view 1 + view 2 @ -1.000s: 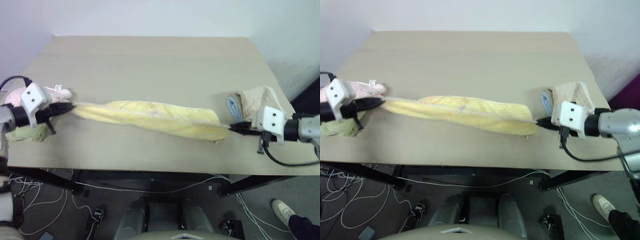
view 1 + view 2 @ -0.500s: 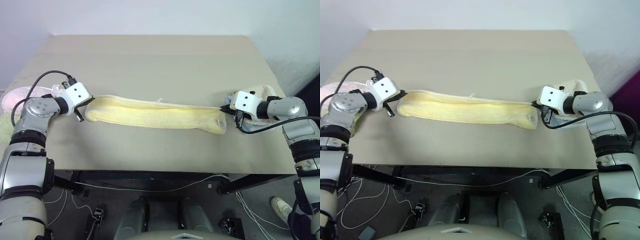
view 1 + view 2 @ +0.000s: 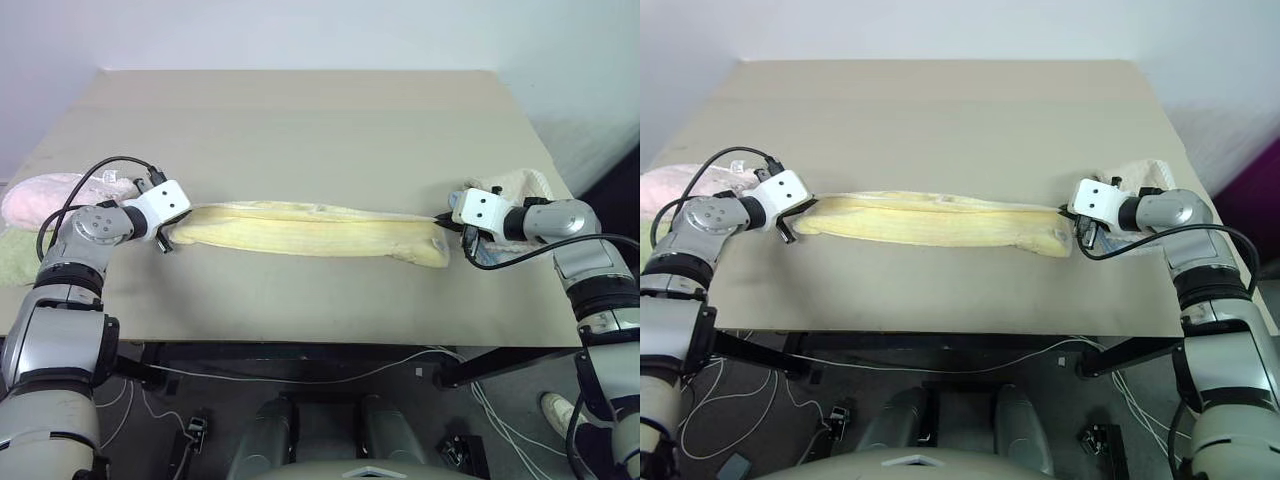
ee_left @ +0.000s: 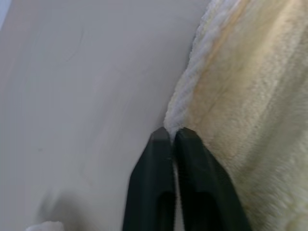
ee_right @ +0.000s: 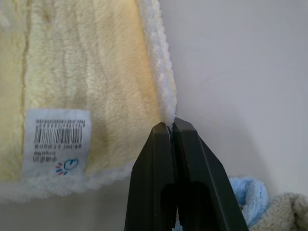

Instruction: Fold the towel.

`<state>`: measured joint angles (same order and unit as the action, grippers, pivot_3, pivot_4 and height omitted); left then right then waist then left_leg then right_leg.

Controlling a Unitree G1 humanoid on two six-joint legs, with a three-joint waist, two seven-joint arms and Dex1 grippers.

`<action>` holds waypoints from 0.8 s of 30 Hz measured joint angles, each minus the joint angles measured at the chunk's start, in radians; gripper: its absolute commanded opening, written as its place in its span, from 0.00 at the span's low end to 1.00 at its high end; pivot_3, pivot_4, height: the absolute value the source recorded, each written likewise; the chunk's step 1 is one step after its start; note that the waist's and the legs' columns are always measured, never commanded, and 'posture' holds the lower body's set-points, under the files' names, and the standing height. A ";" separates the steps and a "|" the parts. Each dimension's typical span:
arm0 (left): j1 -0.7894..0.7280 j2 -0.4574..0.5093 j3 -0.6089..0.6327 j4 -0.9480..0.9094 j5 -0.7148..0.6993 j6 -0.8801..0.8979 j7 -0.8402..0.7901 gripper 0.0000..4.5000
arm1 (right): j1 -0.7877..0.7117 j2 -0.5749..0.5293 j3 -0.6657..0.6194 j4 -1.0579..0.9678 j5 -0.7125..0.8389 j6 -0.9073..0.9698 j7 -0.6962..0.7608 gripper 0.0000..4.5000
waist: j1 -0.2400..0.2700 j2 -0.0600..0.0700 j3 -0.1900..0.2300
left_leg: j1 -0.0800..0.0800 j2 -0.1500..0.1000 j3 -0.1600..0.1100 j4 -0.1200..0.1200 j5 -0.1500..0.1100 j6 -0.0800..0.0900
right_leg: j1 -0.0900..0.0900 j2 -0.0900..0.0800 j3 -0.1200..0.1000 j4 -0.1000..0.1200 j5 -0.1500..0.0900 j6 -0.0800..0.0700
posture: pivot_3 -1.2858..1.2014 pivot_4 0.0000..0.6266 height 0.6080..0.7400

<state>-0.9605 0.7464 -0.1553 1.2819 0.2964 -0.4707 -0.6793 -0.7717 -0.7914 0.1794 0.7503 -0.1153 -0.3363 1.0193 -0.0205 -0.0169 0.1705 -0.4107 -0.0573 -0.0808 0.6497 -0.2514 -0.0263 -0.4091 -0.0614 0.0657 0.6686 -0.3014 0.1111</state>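
Towel down, stretched flat across the table

The towel [image 3: 310, 229], a second earlier slung in the air, had dropped onto the table [image 3: 300, 120]; left gripper [image 4: 172, 136] and right gripper [image 5: 171, 126] each stayed clenched on a hem corner; fold seemingly laid; pink towel [image 3: 45, 192] and beige towel [image 3: 522, 186] sat close beside the ends.
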 measured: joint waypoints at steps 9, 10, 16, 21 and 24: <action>-0.026 -0.002 0.020 0.009 -0.001 0.035 0.117 0.99 | -0.014 0.002 -0.003 -0.003 0.000 -0.007 -0.018 0.82 | 0.001 0.000 0.000 | 0.000 0.000 0.000 0.000 0.000 0.000 | 0.000 0.000 0.000 0.000 0.000 0.000 | 0.52 0.24 1.00; -0.029 -0.001 0.020 0.009 -0.001 0.040 0.131 1.00 | -0.013 -0.002 -0.005 -0.008 0.000 -0.012 -0.025 0.89 | 0.001 0.000 0.000 | 0.000 0.000 0.000 0.000 0.000 0.000 | 0.000 0.000 0.000 0.000 0.000 0.000 | 0.52 0.24 1.00; -0.036 0.000 0.106 0.004 -0.078 0.053 0.112 1.00 | 0.132 -0.054 -0.175 -0.328 0.142 0.158 -0.054 0.89 | 0.006 0.000 0.000 | -0.001 0.000 -0.001 0.000 0.000 0.000 | 0.000 -0.001 0.000 0.000 0.000 0.000 | 0.52 0.24 1.00; -0.042 0.001 0.172 -0.024 -0.149 0.051 0.077 1.00 | 0.430 -0.037 -0.343 -0.767 0.415 0.624 -0.097 1.00 | 0.010 -0.001 -0.001 | -0.001 0.000 -0.002 0.001 0.000 0.000 | 0.001 -0.001 0.000 0.000 0.000 0.000 | 0.52 0.24 1.00; -0.041 0.000 0.178 -0.047 -0.156 0.047 0.071 1.00 | 0.548 0.008 -0.385 -0.946 0.534 0.861 -0.178 1.00 | 0.006 -0.001 -0.001 | -0.001 0.000 -0.001 0.002 0.000 0.000 | 0.000 -0.001 0.000 0.002 0.000 0.000 | 0.52 0.24 1.00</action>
<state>-1.0011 0.7463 0.0223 1.2352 0.1399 -0.4237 -0.6086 -0.2234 -0.7833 -0.2057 -0.1955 0.4184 0.5244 0.8416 -0.0141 -0.0179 0.1698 -0.4116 -0.0574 -0.0820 0.6514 -0.2515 -0.0262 -0.4087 -0.0626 0.0659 0.6703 -0.3013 0.1111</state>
